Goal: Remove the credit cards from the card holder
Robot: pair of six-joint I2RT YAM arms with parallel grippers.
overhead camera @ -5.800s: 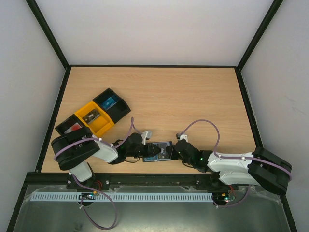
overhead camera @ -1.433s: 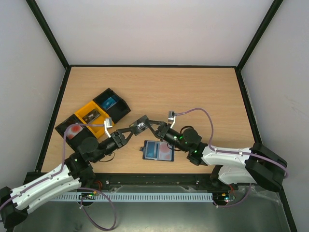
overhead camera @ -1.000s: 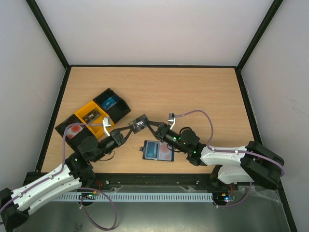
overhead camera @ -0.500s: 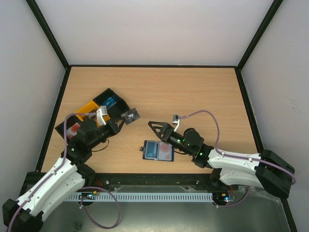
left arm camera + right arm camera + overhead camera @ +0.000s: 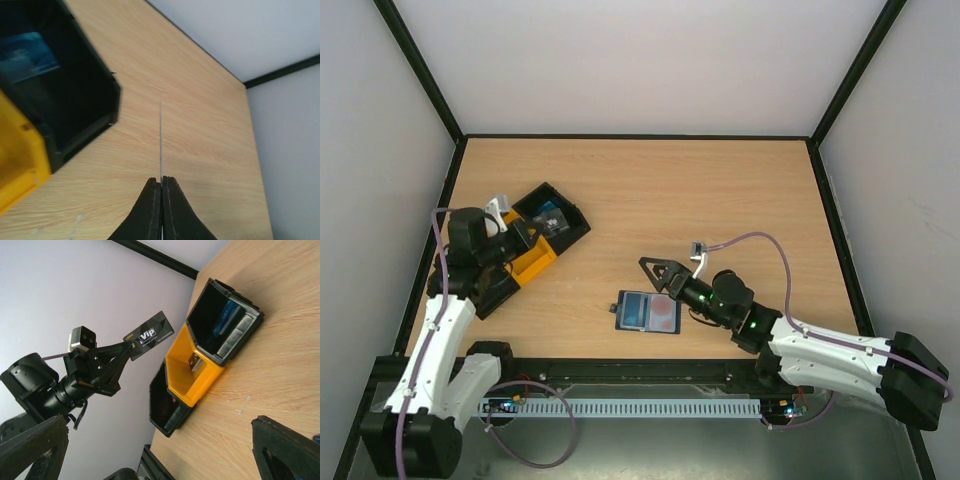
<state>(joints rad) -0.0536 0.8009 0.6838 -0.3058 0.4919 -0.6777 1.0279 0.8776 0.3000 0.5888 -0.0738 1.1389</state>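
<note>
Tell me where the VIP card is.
Seen from the right wrist, the VIP card is held in the air in the jaws of the left arm, at the left side of the table, beside the far black tray.

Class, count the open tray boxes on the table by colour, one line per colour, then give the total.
black tray boxes: 2
yellow tray box: 1
Total: 3
</note>
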